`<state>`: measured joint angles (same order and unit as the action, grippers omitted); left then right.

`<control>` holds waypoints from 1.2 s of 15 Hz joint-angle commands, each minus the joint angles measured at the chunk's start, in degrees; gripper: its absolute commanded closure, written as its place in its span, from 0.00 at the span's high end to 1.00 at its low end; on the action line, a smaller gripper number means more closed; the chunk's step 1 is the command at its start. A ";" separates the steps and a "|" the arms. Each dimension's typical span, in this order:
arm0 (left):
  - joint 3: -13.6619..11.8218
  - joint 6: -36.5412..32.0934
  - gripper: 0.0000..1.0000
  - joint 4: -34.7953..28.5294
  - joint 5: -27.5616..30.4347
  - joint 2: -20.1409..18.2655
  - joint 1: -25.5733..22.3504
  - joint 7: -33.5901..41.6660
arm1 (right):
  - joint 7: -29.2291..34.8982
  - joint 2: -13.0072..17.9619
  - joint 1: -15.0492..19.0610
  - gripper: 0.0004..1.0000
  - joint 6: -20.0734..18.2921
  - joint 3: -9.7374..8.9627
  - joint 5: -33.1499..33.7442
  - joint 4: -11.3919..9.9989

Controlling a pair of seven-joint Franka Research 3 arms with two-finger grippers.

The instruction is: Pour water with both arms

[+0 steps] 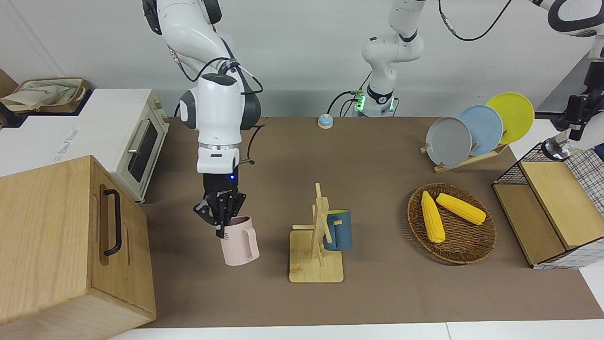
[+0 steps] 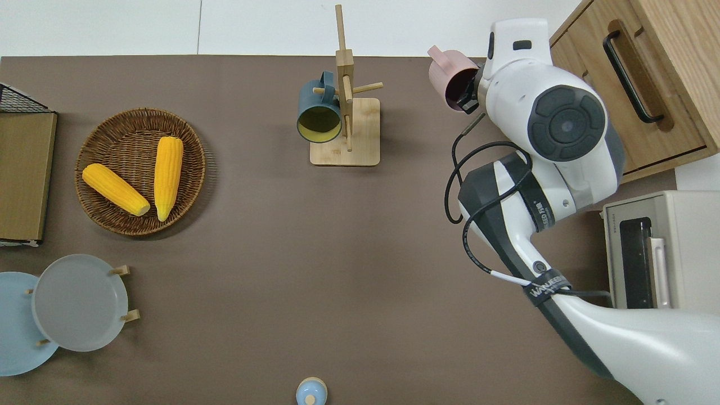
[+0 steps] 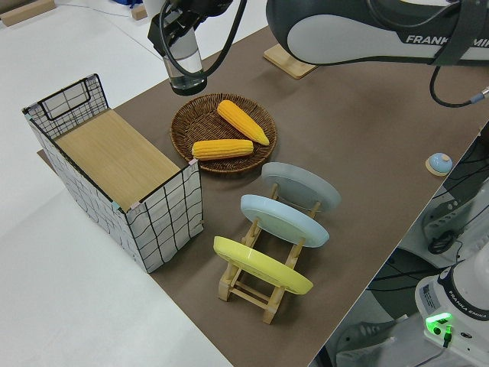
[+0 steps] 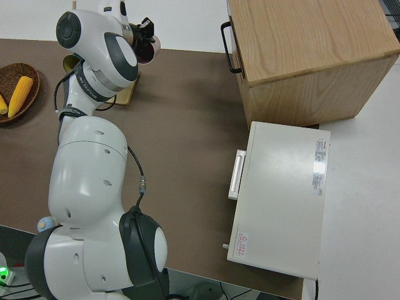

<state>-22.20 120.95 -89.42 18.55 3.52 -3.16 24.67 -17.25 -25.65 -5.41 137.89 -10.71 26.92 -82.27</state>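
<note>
Pinching the rim of a pink mug with the right gripper, aloft over bare tabletop, at three o'clock overhead from the wooden mug rack. Clamping a clear water glass with the left gripper above the wire basket.

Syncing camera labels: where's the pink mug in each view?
Front: pink mug hangs from the right gripper, beside the wooden cabinet.
Overhead: top, by the same cabinet.
Left side: not in it.
Right side: top, mostly hidden by the arm.
Landmark: mug rack.
</note>
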 commanded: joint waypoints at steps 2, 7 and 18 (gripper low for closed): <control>2.68 6.48 0.00 -10.23 -2.99 -8.00 1.23 -4.27 | 0.28 3.67 0.14 0.00 -11.21 2.09 -11.60 -0.44; 7.07 9.21 0.00 -16.91 -9.15 -12.91 1.23 -11.12 | 16.62 6.40 -0.13 0.00 -23.53 2.71 -20.31 -0.35; 16.30 16.42 0.00 -38.18 -13.72 -27.94 0.26 -19.04 | 41.22 10.18 -2.06 0.00 -43.50 -1.84 -40.54 0.88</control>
<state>-7.42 134.40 -120.39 6.67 -17.53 -2.93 7.73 17.34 -16.57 -7.39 95.73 -9.54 -11.06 -80.94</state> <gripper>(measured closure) 0.366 0.947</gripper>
